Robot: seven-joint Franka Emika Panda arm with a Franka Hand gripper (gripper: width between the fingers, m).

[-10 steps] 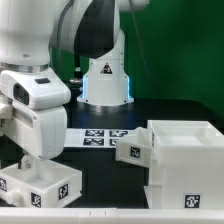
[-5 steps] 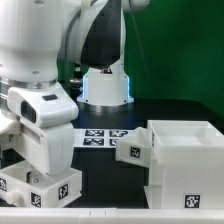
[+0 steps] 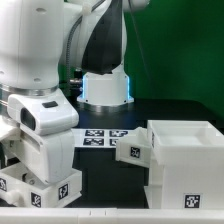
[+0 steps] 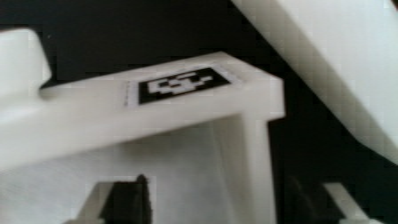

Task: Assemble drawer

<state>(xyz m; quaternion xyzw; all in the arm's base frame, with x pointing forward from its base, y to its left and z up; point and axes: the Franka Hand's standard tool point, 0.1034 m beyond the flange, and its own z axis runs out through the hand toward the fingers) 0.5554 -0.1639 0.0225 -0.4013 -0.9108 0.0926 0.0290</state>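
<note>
A white open-top tray [image 3: 45, 187] with square tags lies at the exterior view's lower left. My arm's hand [image 3: 48, 140] hangs right over it and partly hides my fingers there. In the wrist view my gripper [image 4: 231, 205] is open, its fingertips [image 4: 128, 200] on either side of one of the tray's walls, with a gap to the wall on one side. The cube-shaped casing [image 3: 185, 165] stands at the exterior view's right. A second tagged tray [image 3: 133, 152] sticks out of the casing's side that faces my arm.
The marker board [image 3: 100, 137] lies flat on the dark table between the arm's base [image 3: 105, 88] and the casing. A green wall stands behind. A bare strip of table [image 3: 105, 180] lies between the lower-left tray and the casing.
My arm's hand has moved toward the exterior view's right and a little lower over the lower-left tray. The casing and the second tray have not moved.
</note>
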